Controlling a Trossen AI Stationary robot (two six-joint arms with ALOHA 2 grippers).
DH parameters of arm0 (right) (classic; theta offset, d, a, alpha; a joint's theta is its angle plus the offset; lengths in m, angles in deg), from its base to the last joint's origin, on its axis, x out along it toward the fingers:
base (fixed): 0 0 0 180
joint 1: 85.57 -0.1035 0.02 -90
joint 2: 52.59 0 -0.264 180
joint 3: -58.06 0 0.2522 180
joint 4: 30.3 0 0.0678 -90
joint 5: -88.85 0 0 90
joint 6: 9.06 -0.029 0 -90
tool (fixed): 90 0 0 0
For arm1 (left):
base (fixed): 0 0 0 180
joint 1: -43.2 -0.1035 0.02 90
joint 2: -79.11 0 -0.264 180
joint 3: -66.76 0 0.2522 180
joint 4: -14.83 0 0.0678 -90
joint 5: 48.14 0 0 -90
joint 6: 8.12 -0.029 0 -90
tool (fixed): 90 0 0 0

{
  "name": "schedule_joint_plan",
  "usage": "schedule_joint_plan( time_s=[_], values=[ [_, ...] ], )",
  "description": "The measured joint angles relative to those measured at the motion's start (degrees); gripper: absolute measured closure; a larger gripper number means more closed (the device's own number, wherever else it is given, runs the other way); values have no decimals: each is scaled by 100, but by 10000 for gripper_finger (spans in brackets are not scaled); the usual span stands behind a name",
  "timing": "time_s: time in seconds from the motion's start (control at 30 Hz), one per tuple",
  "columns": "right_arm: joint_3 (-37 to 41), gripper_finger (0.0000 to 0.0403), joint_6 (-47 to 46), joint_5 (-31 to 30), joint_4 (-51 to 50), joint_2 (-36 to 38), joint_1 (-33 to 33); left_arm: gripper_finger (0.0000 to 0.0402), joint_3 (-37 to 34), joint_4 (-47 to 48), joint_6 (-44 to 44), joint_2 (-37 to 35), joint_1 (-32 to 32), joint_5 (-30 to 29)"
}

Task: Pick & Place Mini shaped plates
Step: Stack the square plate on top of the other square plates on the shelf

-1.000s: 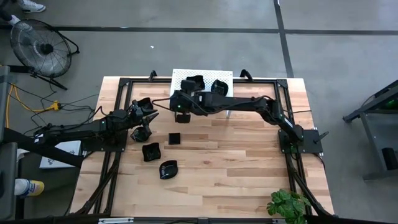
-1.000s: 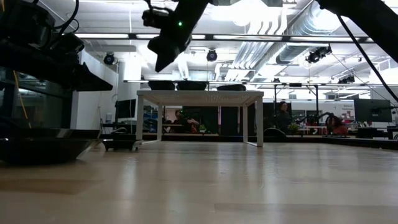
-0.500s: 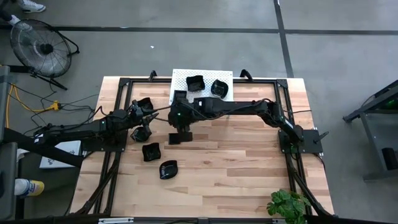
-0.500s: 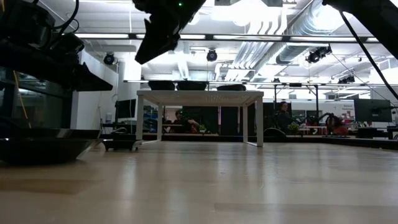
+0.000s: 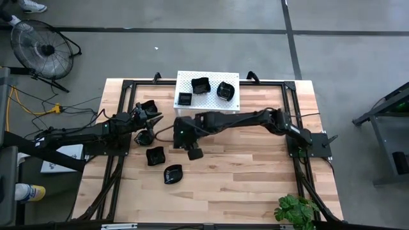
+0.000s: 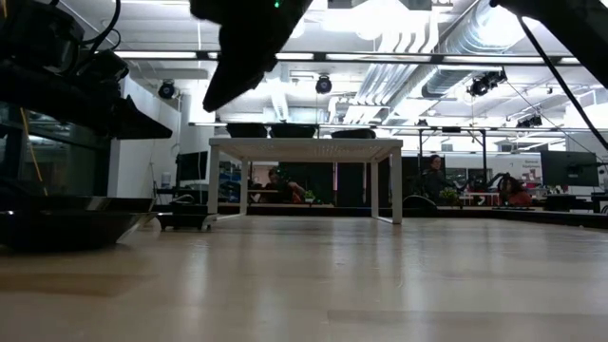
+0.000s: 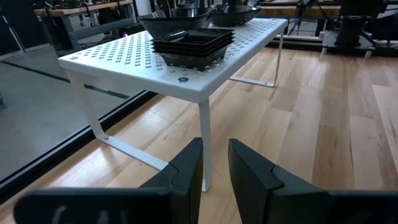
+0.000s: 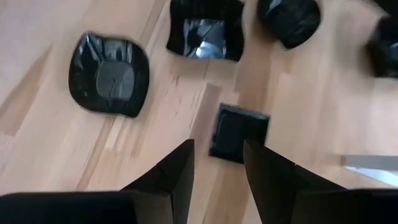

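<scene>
I have the right gripper hovering over a small flat square plate on the wooden table, fingers parted and empty. Two wavy-rimmed plates lie just beyond it. The left gripper waits near the table's left edge, fingers narrowly apart, holding nothing. Several more plates sit on the white perforated stand.

Bright, even overhead light; right wrist view motion-blurred.
</scene>
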Motion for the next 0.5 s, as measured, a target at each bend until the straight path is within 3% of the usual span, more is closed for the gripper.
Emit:
schedule_joint_plan(
  time_s=[0.13,0.5],
  values=[
    [0,269,12,-40,130,-282,-102,328,0,0,0,0,0,0],
    [-3,269,31,-998,586,-777,-358,328,0,3,0,-2,1,71]
  ],
)
